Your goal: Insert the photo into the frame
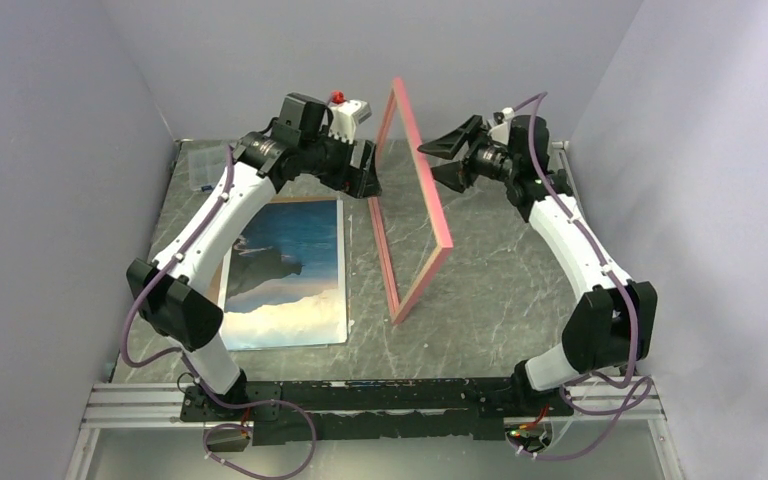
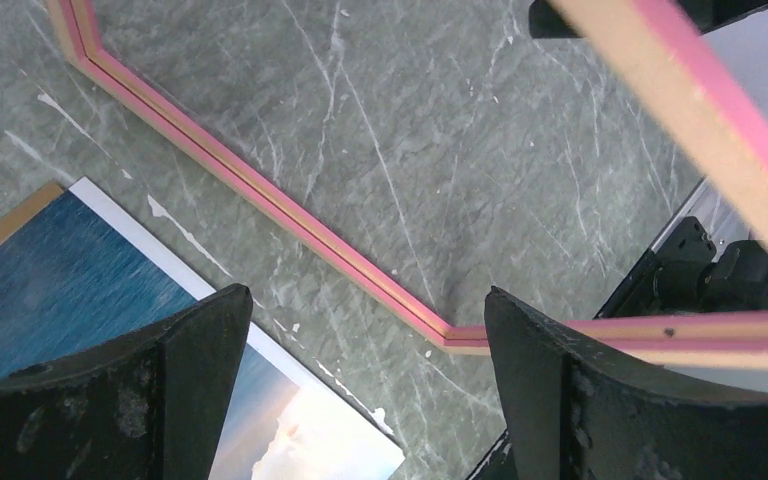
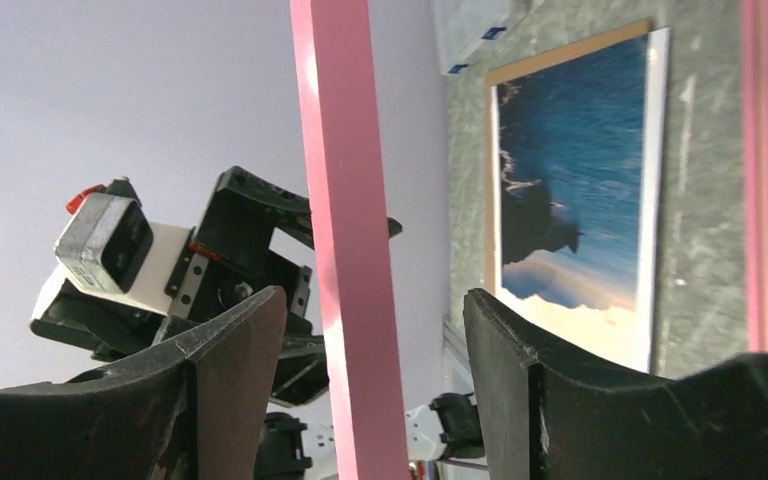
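The pink frame (image 1: 425,165) stands upright on one long edge in the middle of the table, its tan inner side showing in the left wrist view (image 2: 280,208). The photo (image 1: 285,270), sea and cliffs facing up, lies flat to its left (image 2: 60,290) (image 3: 570,180). My left gripper (image 1: 365,185) is open just left of the frame's far lower corner, with table, part of the photo and a lower corner of the frame showing between its fingers (image 2: 365,295). My right gripper (image 1: 430,168) is open at the frame's top rail (image 3: 345,200). The rail passes between its spread fingers (image 3: 375,292) without touching either.
A brown backing board (image 2: 0,228) lies under the photo, showing as a thin edge. A clear plastic box (image 1: 203,165) sits at the back left corner. Grey walls close in both sides and the back. The arms' mounting rail (image 1: 360,395) runs along the near edge.
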`<state>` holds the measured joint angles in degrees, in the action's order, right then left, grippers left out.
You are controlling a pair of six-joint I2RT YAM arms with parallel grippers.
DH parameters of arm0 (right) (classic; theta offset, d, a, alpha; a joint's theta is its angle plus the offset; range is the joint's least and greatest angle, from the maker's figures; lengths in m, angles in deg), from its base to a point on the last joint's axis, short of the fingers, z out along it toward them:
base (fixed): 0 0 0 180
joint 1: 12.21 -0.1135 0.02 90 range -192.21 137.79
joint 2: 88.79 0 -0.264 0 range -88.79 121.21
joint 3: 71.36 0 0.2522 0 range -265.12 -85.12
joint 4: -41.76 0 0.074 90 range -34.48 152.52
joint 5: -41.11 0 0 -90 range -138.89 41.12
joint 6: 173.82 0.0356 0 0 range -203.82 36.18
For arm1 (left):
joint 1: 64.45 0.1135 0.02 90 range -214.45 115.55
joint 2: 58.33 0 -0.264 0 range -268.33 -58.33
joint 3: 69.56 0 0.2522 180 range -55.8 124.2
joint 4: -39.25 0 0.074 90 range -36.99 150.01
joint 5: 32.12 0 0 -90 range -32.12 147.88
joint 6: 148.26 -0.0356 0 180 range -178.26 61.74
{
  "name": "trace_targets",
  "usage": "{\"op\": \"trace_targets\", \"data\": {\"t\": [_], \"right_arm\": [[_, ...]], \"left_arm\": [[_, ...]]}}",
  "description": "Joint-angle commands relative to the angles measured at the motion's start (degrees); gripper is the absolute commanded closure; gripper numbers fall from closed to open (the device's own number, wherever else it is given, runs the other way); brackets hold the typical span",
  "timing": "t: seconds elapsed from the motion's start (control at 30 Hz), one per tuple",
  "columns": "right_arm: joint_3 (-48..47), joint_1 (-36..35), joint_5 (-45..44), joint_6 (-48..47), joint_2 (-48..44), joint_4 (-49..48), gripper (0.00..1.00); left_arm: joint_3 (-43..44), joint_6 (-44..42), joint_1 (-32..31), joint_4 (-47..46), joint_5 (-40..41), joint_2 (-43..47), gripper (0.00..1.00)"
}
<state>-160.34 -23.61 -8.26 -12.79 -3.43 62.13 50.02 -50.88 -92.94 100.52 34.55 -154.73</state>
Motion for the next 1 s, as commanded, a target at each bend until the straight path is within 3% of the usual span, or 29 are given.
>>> {"op": "trace_targets", "data": {"t": [0.0,0.17,0.43,0.8,0.87,0.97], "right_arm": [[-3.09,3.34,4.1,-7.87,-2.31,7.86,0.3],[-5.2,6.42,5.26,-12.26,-2.33,12.28,0.3],[-13.81,7.18,-5.9,-30.67,-1.31,33.61,0.31],[3.46,7.27,-15.41,-38.38,-5.93,34.42,0.34],[4.92,7.27,-16.43,-38.55,-6.47,33.84,0.39],[6.08,7.27,-17.77,-38.57,-6.87,32.85,0.57]], "left_arm": [[2.47,0.53,-0.78,-1.42,1.34,-0.39,0.08],[-4.03,-1.41,-0.69,-3.33,4.36,1.75,0.08],[-14.59,-4.59,0.52,-3.18,9.16,1.79,0.09],[-20.2,-6.27,4.6,-4.6,9.85,2.37,0.11],[-21.1,-6.53,4.83,-4.94,9.97,3.04,0.11],[-22.23,-6.68,5.23,-5.4,10.23,3.96,0.11]]}}
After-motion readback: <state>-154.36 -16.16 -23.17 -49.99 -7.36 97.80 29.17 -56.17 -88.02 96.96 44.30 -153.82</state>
